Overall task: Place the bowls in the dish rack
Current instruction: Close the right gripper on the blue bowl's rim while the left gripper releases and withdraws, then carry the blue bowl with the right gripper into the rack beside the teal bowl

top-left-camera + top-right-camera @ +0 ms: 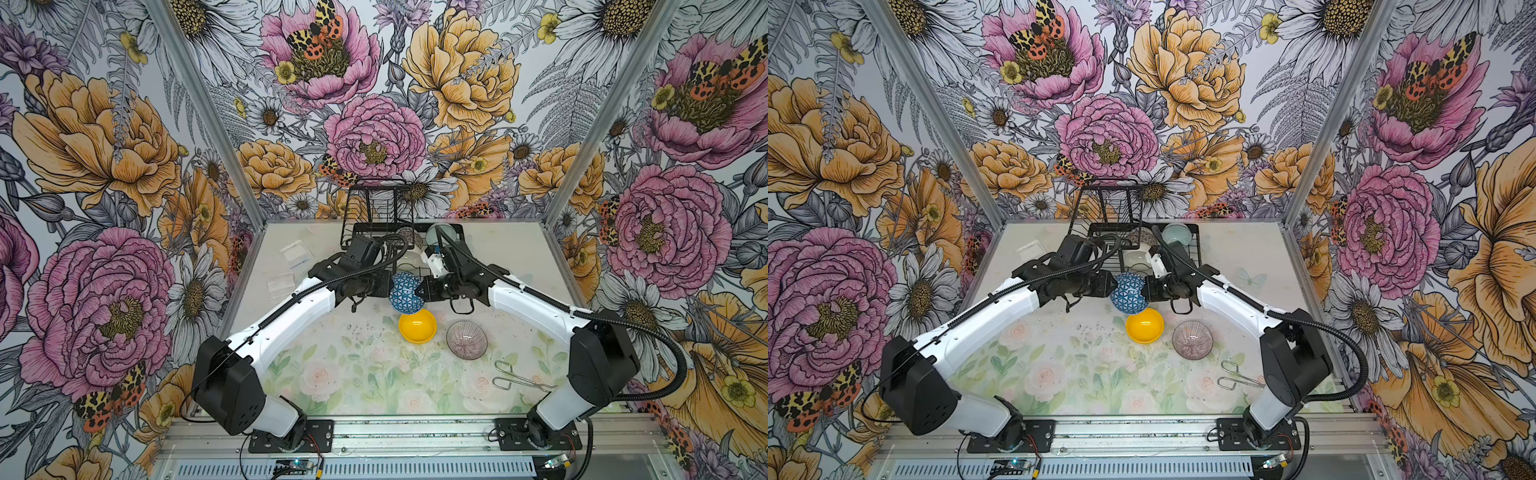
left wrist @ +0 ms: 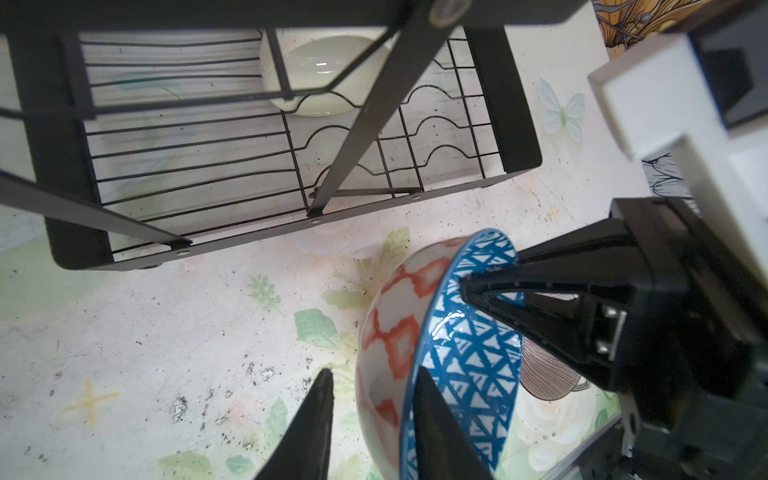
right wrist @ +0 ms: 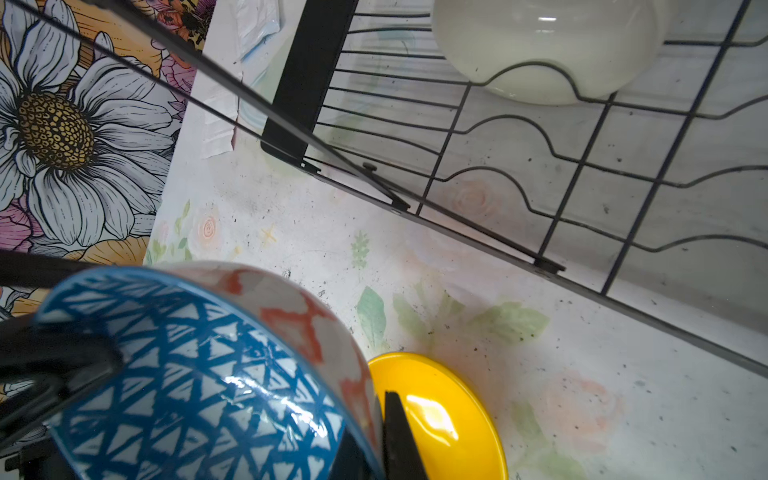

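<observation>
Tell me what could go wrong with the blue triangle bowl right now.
The right tool pinches the blue triangle-patterned round bowl by its rim alone; it could swivel or drop onto the plain yellow bowl lying near it. The open left tool straddles that rim and might snag it.

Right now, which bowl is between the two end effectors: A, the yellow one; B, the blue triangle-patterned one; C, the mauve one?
B: the blue triangle-patterned bowl sits between the left end effector and right end effector; the yellow bowl and mauve bowl lie on the table.
</observation>
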